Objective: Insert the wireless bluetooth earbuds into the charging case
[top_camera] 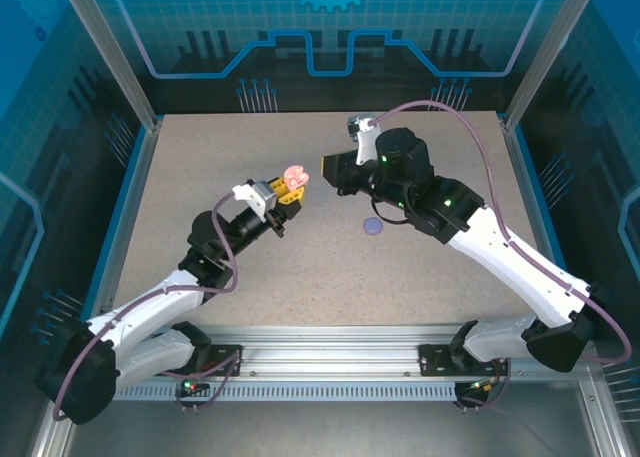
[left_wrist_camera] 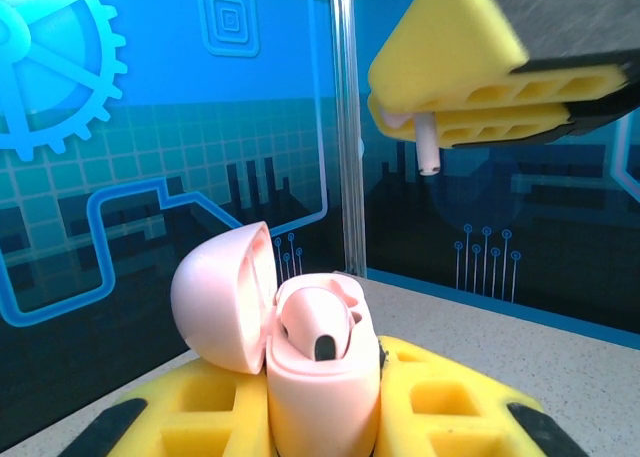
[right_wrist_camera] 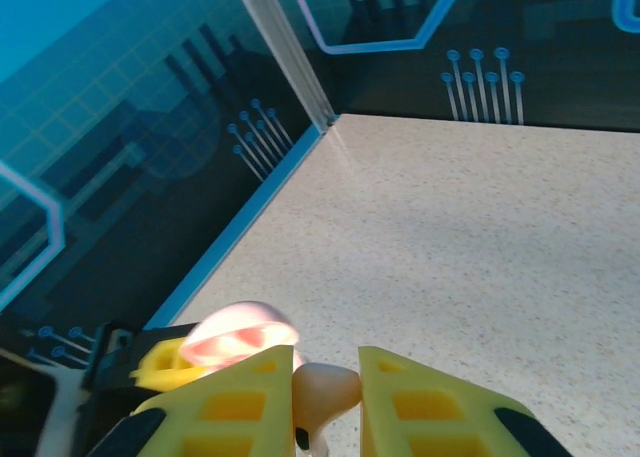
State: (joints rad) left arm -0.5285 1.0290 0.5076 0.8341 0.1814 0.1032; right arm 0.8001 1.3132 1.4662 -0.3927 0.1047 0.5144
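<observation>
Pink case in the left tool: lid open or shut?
Open. The pink case has its lid swung back, inner wells exposed.

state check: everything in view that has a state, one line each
Pink case: open, lid tipped back, held off the table.
Earbud: pinched stem-down above pink case, not seated.
Purple case: looks shut, on table.
Left gripper: shut on pink case.
Right gripper: shut on earbud.

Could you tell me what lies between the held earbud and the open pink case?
Nothing: the left wrist view shows bare air between earbud and case.
</observation>
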